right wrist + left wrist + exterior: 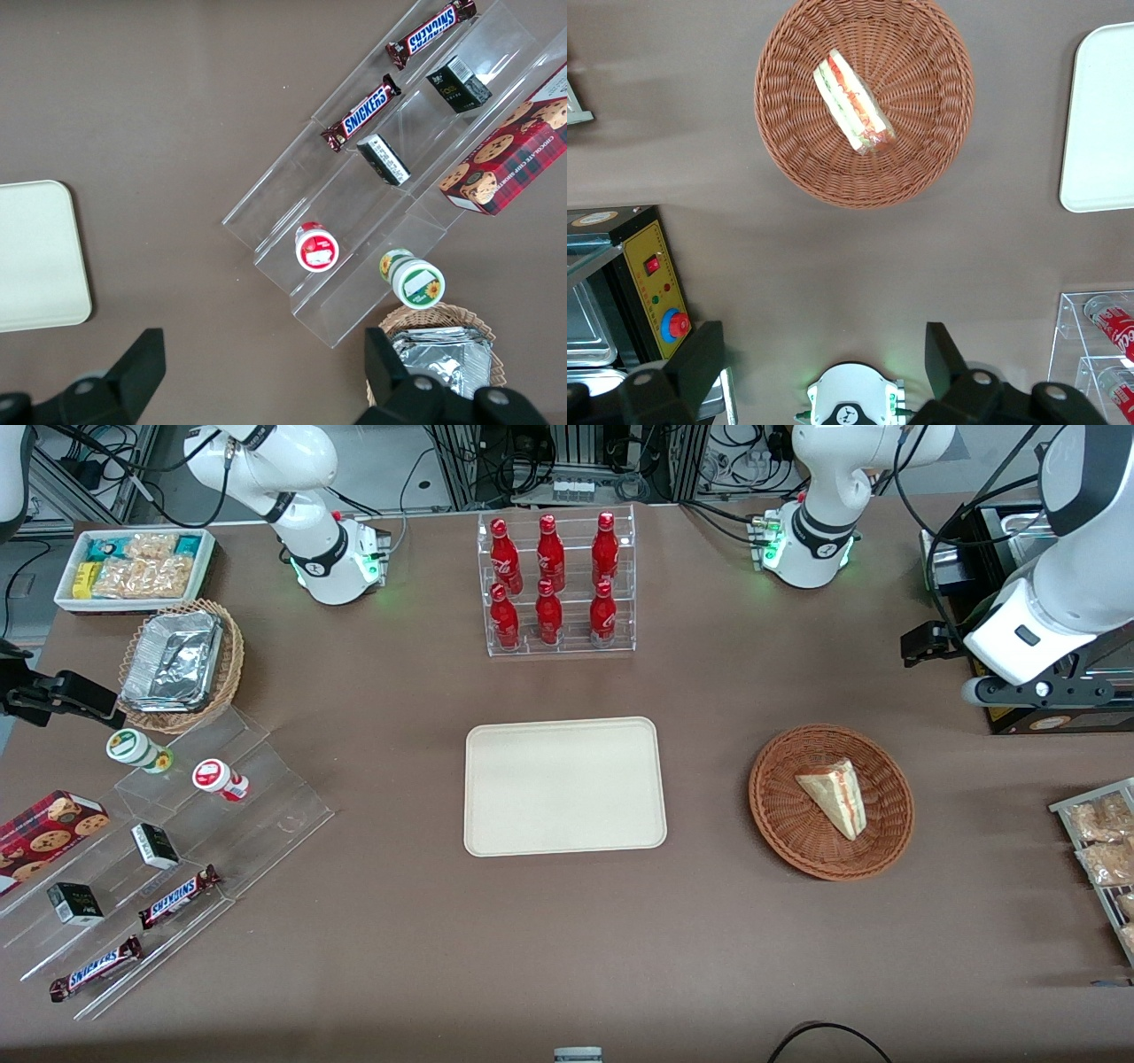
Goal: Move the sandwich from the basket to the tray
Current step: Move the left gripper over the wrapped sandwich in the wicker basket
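The sandwich (835, 793) (852, 99), a pale bread wedge with a red and green stripe along one edge, lies in the round reddish-brown basket (780, 815) (788, 150). The cream tray (564, 786) (1103, 115) lies flat at mid-table, beside the basket and apart from it, with nothing on it. My gripper (926, 645) (824, 332) hangs above the table, farther from the front camera than the basket and toward the working arm's end. It is open, its dark fingers (709, 350) spread wide with nothing between them.
A clear rack of red bottles (556, 584) (1109, 320) stands farther back than the tray. A black box with a yellow panel (651, 292) sits near my gripper. A wire rack of snack bags (1103, 841) lies at the working arm's end. Acrylic steps with snacks (177, 841) lie at the parked arm's end.
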